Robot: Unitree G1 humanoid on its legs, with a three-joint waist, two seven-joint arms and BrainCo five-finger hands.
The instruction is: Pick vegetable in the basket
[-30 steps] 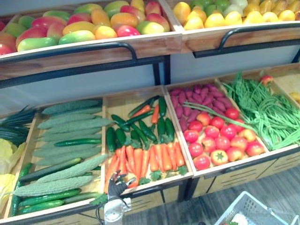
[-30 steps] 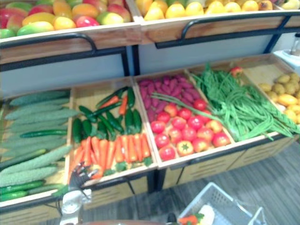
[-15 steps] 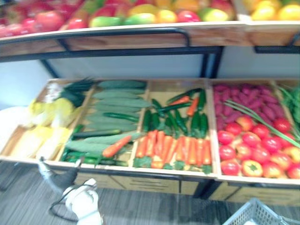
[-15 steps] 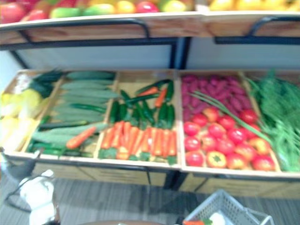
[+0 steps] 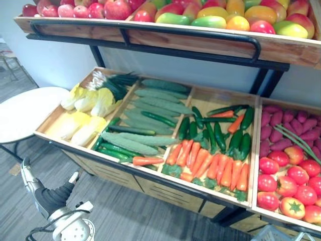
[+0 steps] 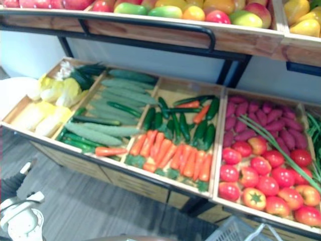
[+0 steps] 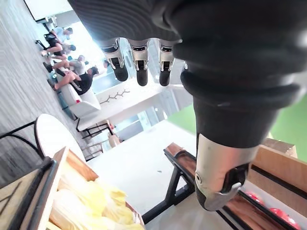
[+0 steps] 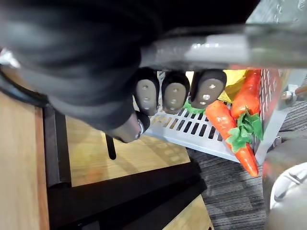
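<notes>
Loose carrots [image 5: 210, 168] fill a wooden bin on the lower shelf, and one stray carrot [image 5: 147, 160] lies on the cucumbers [image 5: 128, 143] in the bin beside it. My left hand [image 5: 52, 195] hangs open and empty below the shelf's front left, well away from the bins; its straight fingers [image 7: 141, 72] hold nothing. My right hand [image 8: 175, 93] is shut on the grey handle [image 8: 230, 48] of the white basket [image 8: 192, 132]. Two carrots [image 8: 230, 129] with green tops lie inside that basket. The basket's rim [image 6: 230, 232] shows at the lower right.
Cabbages [image 5: 85, 113], green peppers [image 5: 220, 135], tomatoes [image 5: 291, 186] and purple sweet potatoes [image 5: 286, 120] fill the other bins. An upper shelf of mangoes [image 5: 210, 15] with a black rail [image 5: 190, 35] overhangs them. A round white table [image 5: 25, 108] stands left. People [image 7: 67, 72] sit far off.
The camera has swung to the left. My left hand has drawn back from the carrot bin's front edge to below the shelf. A carrot now lies on the cucumbers.
</notes>
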